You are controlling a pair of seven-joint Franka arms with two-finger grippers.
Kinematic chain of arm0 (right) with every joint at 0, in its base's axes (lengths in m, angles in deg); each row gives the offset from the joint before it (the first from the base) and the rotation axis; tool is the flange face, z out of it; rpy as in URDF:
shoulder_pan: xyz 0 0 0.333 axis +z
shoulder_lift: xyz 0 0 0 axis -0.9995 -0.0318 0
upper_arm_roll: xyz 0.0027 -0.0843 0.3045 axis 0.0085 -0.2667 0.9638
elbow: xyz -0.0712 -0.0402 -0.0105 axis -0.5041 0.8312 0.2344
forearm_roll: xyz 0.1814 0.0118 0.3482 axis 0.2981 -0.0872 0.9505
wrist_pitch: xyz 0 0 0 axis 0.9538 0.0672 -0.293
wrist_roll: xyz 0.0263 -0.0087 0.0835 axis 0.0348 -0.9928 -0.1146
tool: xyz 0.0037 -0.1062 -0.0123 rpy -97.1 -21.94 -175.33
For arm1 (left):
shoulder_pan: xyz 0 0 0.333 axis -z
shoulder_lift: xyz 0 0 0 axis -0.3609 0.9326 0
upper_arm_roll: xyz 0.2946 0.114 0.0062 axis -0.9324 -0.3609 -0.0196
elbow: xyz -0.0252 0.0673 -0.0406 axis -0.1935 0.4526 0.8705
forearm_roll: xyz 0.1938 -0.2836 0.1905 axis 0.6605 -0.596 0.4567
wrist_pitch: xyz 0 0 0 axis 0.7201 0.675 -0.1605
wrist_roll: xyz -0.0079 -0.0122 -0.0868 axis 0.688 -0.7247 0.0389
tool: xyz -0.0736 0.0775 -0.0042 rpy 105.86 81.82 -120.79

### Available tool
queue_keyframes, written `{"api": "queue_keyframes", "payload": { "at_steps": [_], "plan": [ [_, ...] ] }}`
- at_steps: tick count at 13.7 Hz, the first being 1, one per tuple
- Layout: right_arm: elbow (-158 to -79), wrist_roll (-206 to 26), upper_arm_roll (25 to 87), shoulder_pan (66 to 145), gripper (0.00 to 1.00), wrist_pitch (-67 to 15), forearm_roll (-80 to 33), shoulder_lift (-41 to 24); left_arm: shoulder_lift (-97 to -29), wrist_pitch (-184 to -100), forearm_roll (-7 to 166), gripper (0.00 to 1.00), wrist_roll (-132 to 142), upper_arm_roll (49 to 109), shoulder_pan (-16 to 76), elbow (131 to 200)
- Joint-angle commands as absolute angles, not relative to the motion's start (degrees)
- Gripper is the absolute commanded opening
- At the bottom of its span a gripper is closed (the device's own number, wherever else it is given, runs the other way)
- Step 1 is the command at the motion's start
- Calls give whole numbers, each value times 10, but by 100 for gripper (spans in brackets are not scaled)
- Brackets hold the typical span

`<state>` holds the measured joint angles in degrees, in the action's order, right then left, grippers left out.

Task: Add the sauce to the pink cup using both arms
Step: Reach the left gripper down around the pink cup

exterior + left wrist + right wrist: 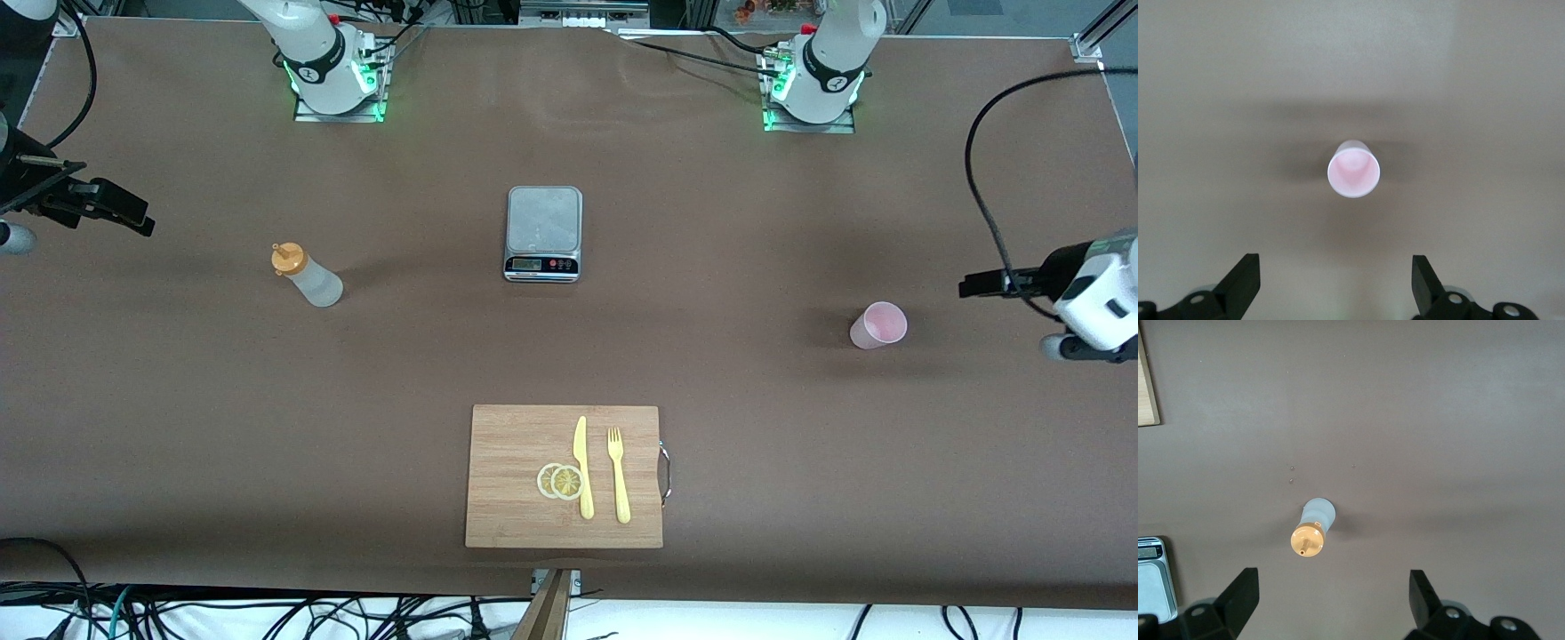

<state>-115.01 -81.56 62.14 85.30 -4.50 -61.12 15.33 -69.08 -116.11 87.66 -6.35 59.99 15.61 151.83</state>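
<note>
Left end effector (pixel 1335 283): fingers spread, holding nothing, raised over the bench (pixel 711 222) at the left arm's end. The pink cup (pixel 878 325) stands upright on the bench just ahead of it, apart from the fingers.

Right end effector (pixel 1331 600): fingers spread, holding nothing, raised at the right arm's end. The sauce bottle (pixel 306 275) stands upright ahead of it, untouched.

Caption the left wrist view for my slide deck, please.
Left gripper, fingers open, hangs above the upright, empty pink cup on the brown table.
</note>
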Motion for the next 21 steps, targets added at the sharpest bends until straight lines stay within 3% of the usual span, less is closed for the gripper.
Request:
{"api": "queue_keyframes", "payload": {
  "at_steps": [1, 5, 8, 21],
  "plan": [
    [-1145, -816, 622, 852, 100, -38, -607, 156, -724, -1262, 889, 100, -87, 599, 157, 1635],
    [-1145, -816, 622, 853, 100, -38, -607, 156, -725, -1413, 894, 100, -89, 597, 156, 1758],
    [-1144, -816, 622, 853, 100, -38, -607, 156, -725, -1488, 894, 100, -135, 586, 156, 1810],
    [-1144, -816, 623, 853, 100, -38, -607, 156, -711, -1620, 892, 99, -157, 579, 156, 1889]
  ]
}}
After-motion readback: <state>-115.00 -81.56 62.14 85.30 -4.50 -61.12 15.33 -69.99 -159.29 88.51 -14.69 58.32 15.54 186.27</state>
